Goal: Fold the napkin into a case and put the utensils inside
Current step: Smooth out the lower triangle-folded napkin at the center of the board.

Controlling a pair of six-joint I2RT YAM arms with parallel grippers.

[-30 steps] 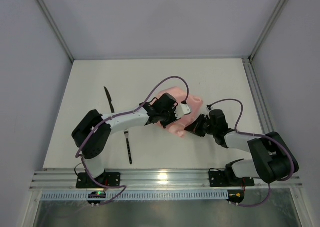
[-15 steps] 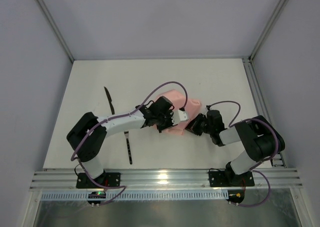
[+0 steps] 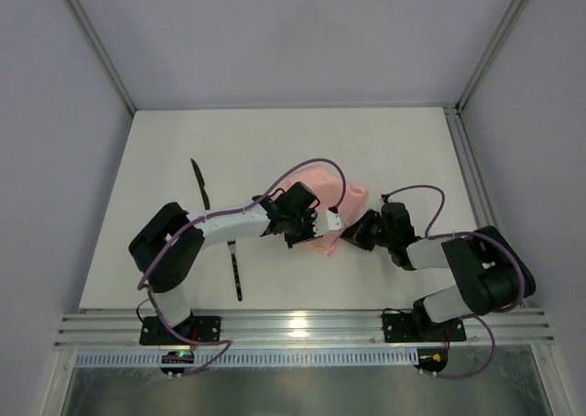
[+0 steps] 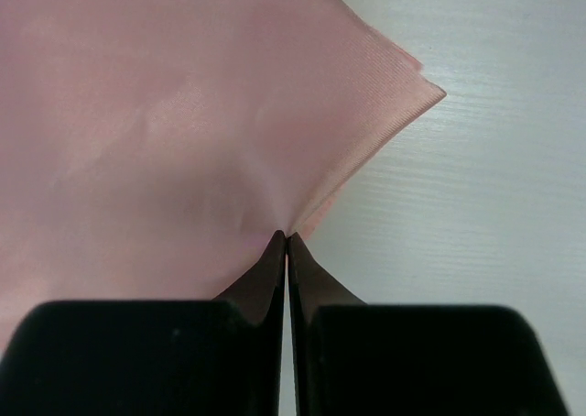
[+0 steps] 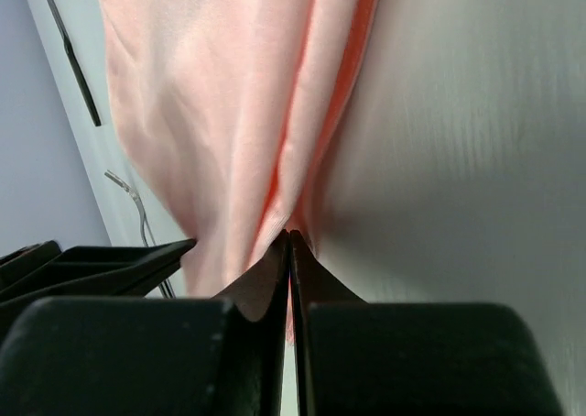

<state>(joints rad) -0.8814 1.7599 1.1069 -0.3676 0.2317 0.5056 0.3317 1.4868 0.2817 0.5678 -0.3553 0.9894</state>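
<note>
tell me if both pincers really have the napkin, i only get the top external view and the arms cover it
observer: The left wrist view shows the left pincer with its jaws shut on an edge of the napkin.
operator: and the right one
observer: The right pincer is shut too, tips together on a bunched fold of the cloth.
operator: is it one layer or folded
observer: In the left wrist view, the napkin's corner beside the grip shows at least two layers stacked.
</note>
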